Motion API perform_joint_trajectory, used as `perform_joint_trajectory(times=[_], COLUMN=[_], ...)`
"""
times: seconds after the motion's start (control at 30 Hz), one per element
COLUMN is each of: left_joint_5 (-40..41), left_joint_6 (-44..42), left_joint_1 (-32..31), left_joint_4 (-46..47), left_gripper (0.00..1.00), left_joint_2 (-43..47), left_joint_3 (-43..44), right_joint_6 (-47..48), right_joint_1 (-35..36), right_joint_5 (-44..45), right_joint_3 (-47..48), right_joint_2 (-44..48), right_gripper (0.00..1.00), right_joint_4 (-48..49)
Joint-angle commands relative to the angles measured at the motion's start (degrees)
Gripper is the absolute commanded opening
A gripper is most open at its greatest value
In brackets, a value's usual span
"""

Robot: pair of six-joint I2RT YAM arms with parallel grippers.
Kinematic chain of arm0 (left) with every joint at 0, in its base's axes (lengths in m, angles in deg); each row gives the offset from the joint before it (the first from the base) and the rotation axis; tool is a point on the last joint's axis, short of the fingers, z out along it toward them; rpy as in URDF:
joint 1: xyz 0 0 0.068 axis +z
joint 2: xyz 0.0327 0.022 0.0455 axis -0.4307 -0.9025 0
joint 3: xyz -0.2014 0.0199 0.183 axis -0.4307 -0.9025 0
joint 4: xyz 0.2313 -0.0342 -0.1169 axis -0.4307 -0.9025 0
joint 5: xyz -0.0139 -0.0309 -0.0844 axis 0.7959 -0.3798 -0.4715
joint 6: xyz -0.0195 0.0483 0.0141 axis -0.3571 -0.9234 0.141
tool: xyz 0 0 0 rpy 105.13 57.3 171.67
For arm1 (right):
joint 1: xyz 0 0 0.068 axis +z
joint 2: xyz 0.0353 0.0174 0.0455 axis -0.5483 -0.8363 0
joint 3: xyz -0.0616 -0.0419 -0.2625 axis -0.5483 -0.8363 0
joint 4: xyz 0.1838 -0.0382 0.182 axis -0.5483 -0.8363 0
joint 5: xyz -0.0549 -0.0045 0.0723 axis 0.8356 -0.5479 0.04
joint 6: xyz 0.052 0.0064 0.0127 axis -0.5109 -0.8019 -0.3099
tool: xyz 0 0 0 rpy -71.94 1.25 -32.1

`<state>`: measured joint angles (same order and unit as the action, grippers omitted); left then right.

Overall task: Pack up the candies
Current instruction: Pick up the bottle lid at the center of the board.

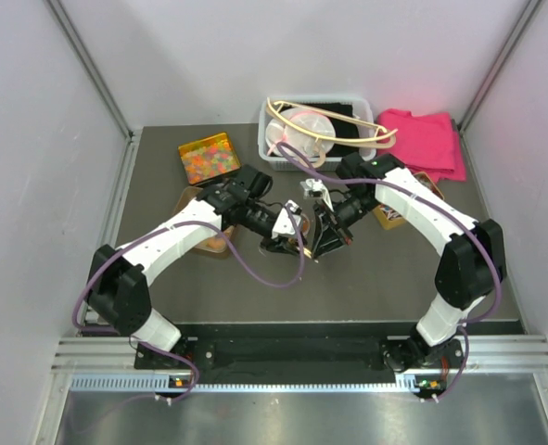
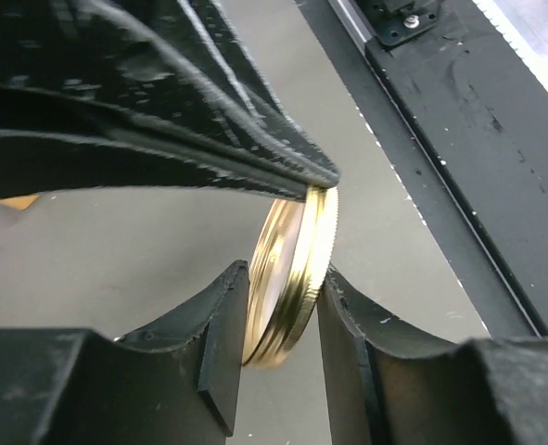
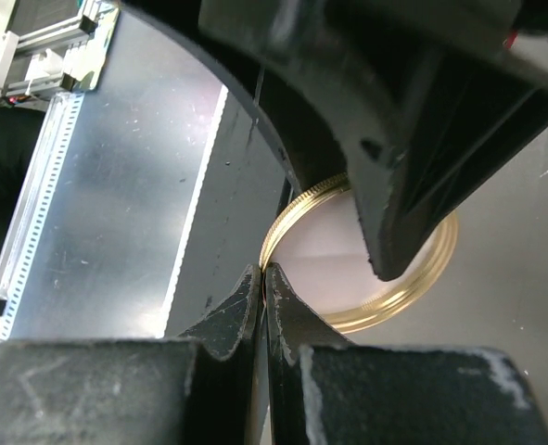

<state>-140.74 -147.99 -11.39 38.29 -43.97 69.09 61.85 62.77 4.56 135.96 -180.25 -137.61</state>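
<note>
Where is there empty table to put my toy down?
The bare table in front, between the gold lid and the near edge. The back is crowded: candies, white basket, pink cloth. The middle is too, around the lid.

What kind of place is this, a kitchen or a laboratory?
Most likely a laboratory robot cell: plain white panel walls, left arm and right arm bolted beside an aluminium rail, and a tray of candies on the dark table.

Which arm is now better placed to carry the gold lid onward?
Probably left: the left gripper spans the gold lid across both faces; the right gripper only pinches its rim.
</note>
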Motion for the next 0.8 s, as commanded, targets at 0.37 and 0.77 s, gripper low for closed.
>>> perform_joint_trajectory(times=[0.37,0.77], left_joint_5=[-2.46,0.26], left_joint_6=[-3.43,4.38], left_joint_1=[-1.15,-1.06], left_joint_4=[-3.99,3.72], left_gripper=[0.08,0.01], left_joint_2=[0.05,0.67], left_joint_3=[2.76,-0.66], right_joint_6=[0.68,-23.04], right_joint_1=[-5.61,-7.1], right_joint_5=[-2.06,17.61], right_joint_3=[5.42,-6.25], right_joint_2=[0.99,17.42], right_gripper=[0.1,0.94], right_joint_4=[-12.19,18.92])
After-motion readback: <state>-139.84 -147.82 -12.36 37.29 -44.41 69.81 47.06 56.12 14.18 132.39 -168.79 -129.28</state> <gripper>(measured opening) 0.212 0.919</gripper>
